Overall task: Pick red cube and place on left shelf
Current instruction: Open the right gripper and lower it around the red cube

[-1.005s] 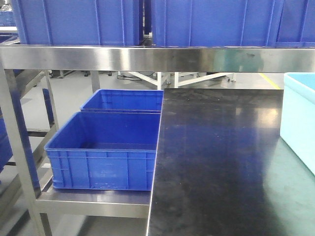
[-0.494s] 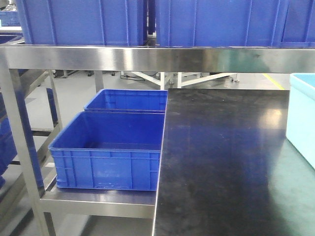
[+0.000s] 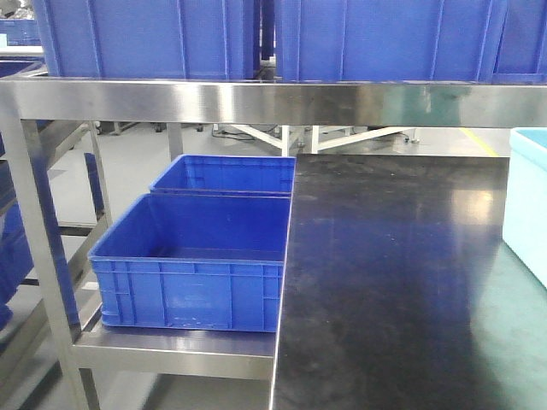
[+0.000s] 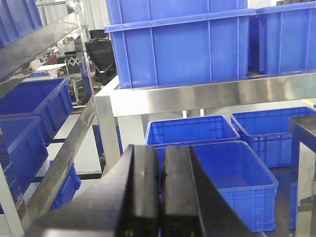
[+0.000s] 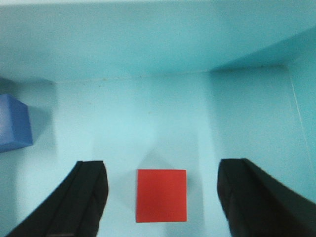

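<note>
The red cube (image 5: 162, 195) lies on the floor of the pale turquoise bin (image 5: 148, 49), between the fingers of the right gripper (image 5: 162, 168), which stands wide and does not touch it. A blue cube (image 5: 14, 123) sits at ten o'clock from it, well apart. The left gripper (image 4: 160, 168) has its fingers pressed together (nothing between them). Two blue crates (image 3: 192, 273) rest on the low steel shelf (image 3: 171, 352), at nine o'clock of the black table (image 3: 385, 282).

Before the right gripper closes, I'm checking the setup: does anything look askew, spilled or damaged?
Nothing stands out. The red cube lies flat on the pale bin floor, square between the fingers of the open right gripper; the blue cube rests well apart.
</note>
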Controlling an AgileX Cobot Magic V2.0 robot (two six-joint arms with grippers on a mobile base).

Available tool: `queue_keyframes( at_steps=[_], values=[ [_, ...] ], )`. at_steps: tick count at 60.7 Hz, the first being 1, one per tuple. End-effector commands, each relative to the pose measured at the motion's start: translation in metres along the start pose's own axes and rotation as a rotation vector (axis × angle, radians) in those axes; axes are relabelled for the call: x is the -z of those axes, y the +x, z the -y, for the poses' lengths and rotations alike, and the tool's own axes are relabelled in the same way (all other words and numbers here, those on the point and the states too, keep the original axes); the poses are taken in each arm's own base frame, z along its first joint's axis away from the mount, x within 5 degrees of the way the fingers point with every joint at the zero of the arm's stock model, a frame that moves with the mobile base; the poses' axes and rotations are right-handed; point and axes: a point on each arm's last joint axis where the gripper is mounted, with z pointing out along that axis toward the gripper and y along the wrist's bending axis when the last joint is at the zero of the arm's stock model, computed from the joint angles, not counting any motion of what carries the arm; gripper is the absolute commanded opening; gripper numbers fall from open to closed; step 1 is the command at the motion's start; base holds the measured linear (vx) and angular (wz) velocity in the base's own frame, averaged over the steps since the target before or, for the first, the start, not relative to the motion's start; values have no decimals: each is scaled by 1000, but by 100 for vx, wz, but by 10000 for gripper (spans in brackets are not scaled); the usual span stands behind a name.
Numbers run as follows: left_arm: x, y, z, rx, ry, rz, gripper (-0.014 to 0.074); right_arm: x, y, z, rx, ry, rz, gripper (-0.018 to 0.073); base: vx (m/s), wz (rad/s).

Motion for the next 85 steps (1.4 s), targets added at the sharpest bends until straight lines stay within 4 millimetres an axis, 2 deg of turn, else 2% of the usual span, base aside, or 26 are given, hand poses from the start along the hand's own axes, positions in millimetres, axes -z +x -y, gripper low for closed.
queue_keyframes(
  at_steps=[1,12,43,58,85],
  values=[
    [-1,0,0,1,-4,53,106,3,-10,6,-2,23,60,571,0,0],
    [-1,0,0,1,-4,53,106,-2,-9,14,-30,46,38,571,0,0],
    [-1,0,0,1,-4,53,106,-21,-7,12,-39,34,-51,571,0,0],
    [-1,0,0,1,-4,53,106,-28,2,10,-46,26,-94,571,0,0],
    [-1,0,0,1,-4,53,106,-37,11,7,-55,7,-61,571,0,0]
  ],
)
